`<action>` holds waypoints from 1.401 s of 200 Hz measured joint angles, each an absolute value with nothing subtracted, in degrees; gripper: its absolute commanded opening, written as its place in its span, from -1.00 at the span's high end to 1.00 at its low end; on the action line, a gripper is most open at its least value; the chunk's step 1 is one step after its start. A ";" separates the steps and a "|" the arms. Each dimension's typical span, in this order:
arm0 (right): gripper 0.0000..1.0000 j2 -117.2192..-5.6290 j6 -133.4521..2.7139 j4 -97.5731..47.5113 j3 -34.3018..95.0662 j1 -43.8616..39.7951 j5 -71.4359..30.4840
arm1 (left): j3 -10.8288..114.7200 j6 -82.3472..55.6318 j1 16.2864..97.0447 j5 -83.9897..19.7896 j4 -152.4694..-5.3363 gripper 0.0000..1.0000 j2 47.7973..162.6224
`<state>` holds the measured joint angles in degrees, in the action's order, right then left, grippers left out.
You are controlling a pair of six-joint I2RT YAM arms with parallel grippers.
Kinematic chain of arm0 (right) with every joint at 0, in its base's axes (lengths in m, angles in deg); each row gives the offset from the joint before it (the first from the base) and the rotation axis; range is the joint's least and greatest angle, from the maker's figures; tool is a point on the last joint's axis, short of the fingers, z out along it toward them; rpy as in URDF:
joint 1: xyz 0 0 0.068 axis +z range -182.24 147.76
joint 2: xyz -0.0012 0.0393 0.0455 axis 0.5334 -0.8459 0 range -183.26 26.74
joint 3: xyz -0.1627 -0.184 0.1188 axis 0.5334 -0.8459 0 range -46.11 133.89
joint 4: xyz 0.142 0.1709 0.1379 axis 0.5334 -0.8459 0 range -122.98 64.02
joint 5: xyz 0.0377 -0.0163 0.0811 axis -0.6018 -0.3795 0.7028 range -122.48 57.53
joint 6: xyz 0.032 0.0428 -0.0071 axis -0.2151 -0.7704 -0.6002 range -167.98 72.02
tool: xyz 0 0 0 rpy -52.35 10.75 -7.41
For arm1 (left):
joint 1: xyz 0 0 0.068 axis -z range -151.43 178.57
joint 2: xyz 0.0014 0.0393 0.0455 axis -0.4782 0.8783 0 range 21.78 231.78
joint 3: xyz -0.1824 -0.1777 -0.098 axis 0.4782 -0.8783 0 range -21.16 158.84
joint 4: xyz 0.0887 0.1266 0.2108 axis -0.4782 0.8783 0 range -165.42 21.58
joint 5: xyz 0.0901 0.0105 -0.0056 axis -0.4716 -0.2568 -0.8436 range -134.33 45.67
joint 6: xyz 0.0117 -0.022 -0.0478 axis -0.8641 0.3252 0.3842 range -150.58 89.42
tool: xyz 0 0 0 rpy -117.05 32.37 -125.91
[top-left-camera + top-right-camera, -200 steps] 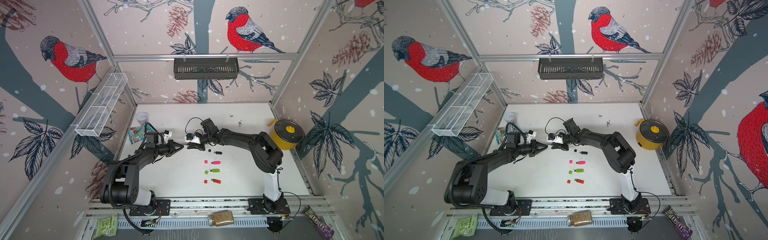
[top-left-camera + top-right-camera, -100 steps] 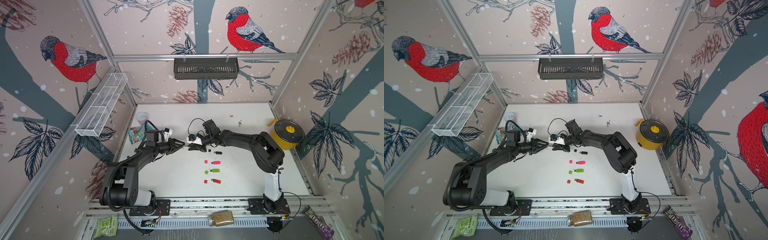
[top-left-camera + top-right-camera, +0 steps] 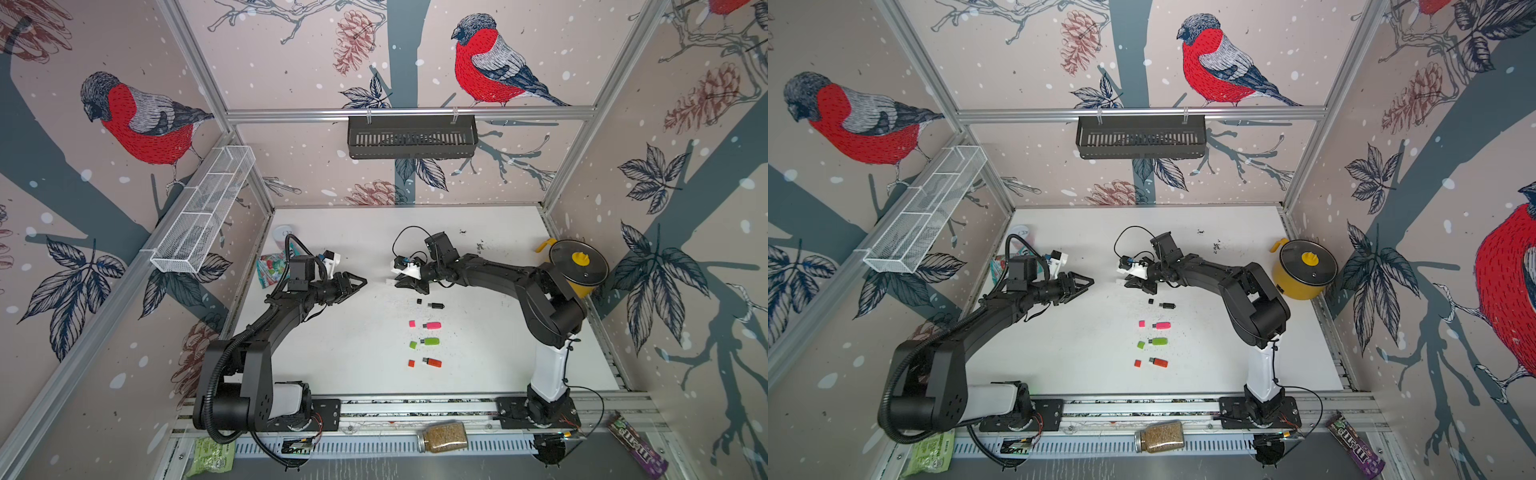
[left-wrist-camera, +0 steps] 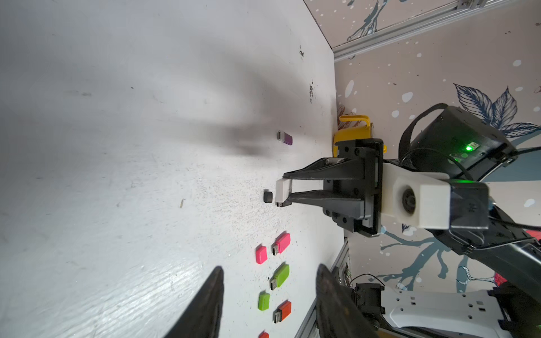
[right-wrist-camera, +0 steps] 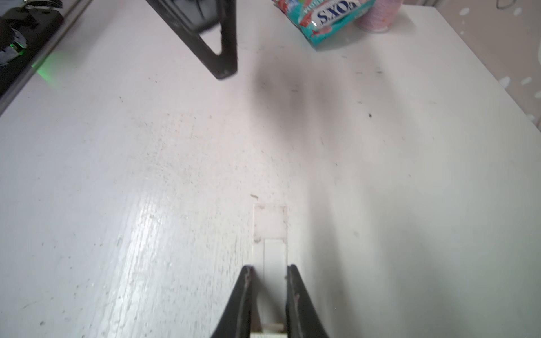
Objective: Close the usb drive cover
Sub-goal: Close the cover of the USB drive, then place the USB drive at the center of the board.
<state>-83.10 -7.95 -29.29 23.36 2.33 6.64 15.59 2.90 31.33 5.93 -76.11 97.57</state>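
Right pincer grips white usb drive, faint against table.

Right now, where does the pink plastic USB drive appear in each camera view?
Both top views: the pink plastic USB drive lies between the black drive and the green drive.
Left wrist: beside its pink cap, near the green drive.
Right wrist: not in it.
Shared landmark: the right pincer, shut on a white drive, seen in every view.

Bright even light, soft shadows, table glare
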 measured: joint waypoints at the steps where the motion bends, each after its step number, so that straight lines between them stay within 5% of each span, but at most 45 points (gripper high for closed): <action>1: 0.73 -83.01 -7.95 -29.34 23.28 2.24 6.51 | 15.57 2.85 31.33 5.80 -76.04 -0.01 97.50; 84: 0.72 -77.81 -7.69 -36.51 16.72 -4.93 -5.60 | 14.83 2.46 31.33 3.55 -75.58 -0.01 97.48; 199: 0.67 -80.52 -5.53 -39.43 17.64 -8.49 -9.86 | 14.06 2.48 31.35 3.53 -76.15 -0.01 98.14; 280: 0.30 -81.33 -4.35 -39.50 17.66 -8.64 -10.37 | 13.85 3.64 31.38 3.53 -76.46 -0.02 98.31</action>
